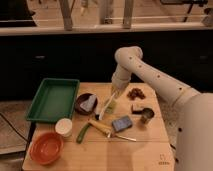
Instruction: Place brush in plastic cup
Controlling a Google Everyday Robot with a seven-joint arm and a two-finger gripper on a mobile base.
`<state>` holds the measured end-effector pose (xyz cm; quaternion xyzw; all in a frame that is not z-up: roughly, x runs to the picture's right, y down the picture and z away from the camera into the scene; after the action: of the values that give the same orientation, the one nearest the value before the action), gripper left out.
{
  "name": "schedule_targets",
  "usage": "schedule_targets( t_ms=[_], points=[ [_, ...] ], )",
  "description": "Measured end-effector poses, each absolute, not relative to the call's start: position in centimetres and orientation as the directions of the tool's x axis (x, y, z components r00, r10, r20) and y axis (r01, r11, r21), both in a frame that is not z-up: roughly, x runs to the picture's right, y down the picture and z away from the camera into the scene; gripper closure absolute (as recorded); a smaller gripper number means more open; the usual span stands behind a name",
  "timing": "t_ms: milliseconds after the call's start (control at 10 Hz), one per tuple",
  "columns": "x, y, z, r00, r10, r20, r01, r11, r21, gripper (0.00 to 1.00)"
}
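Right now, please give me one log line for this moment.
pincer: low above plastic cup | brush: held in pincer, slanting down toward table | white cup: front left

The white arm enters from the lower right, where its bulky base link fills the near right corner. From there a long forearm link rises leftward and away to a rounded elbow joint high near the middle of the scene. Past that joint the arm bends sharply and points downward, the wrist hanging almost vertical. The gripper (114, 96) sits at the low end of the wrist, aimed down and slightly left, low over the far middle part of the tabletop.
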<state>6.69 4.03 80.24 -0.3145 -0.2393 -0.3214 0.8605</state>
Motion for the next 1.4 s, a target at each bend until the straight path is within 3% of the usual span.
schedule_targets(
  t_ms=[1400],
  points=[
    [7.7,3.8,81.1,0.687,-0.382,0.619,0.693,0.599,-0.400,0.98]
  ],
)
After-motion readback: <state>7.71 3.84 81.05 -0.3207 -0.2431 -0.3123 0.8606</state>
